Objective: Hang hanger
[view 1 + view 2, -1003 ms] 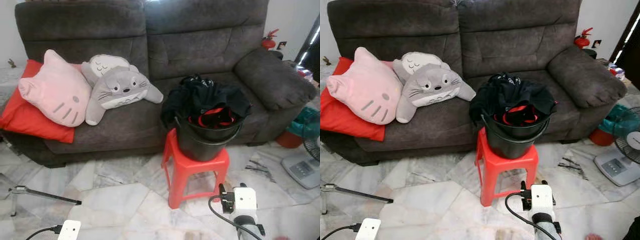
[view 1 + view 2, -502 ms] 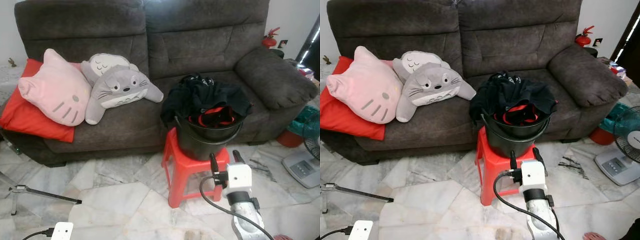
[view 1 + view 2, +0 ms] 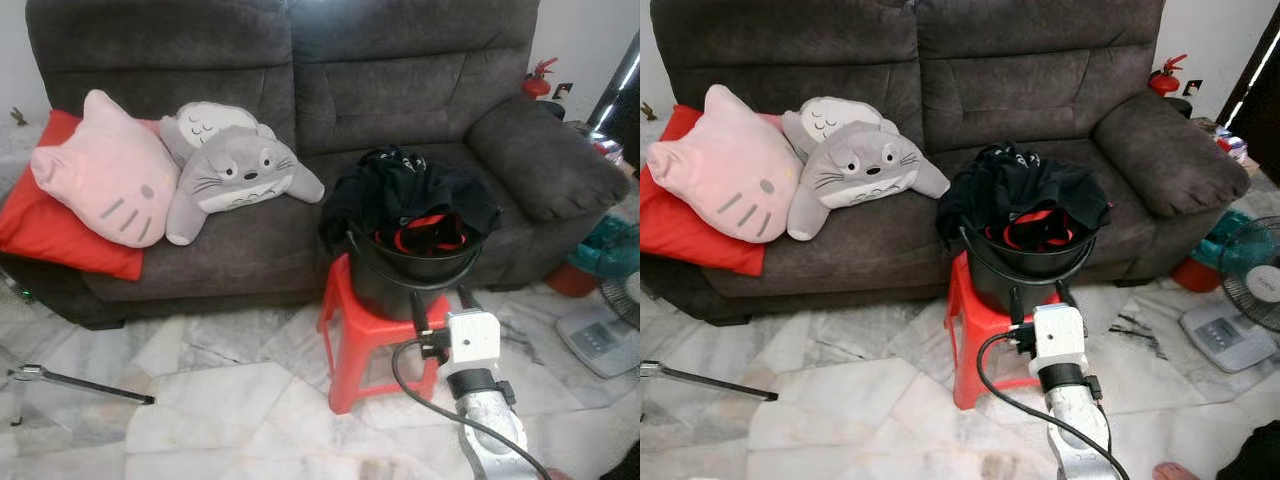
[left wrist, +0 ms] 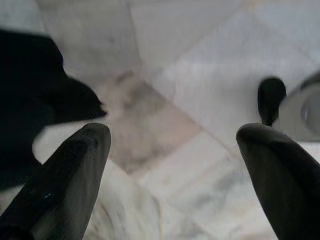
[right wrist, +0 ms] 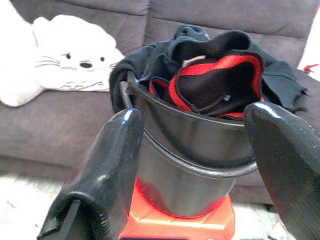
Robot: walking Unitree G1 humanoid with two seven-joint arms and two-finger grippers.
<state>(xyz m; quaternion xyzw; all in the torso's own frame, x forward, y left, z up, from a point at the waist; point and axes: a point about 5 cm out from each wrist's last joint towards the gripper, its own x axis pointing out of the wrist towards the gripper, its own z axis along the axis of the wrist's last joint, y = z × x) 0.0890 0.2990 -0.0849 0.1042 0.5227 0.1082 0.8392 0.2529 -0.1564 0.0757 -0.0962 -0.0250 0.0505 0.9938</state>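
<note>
My right end effector, fingers apart and empty, reaches toward the black bucket of clothes on the red stool; no hanger identifiable, so hanging hasn't begun.

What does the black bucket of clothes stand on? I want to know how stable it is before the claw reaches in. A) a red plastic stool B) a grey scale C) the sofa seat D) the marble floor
A: the black bucket stands on the red plastic stool in front of the sofa, with the open right claw held just before it.
</note>
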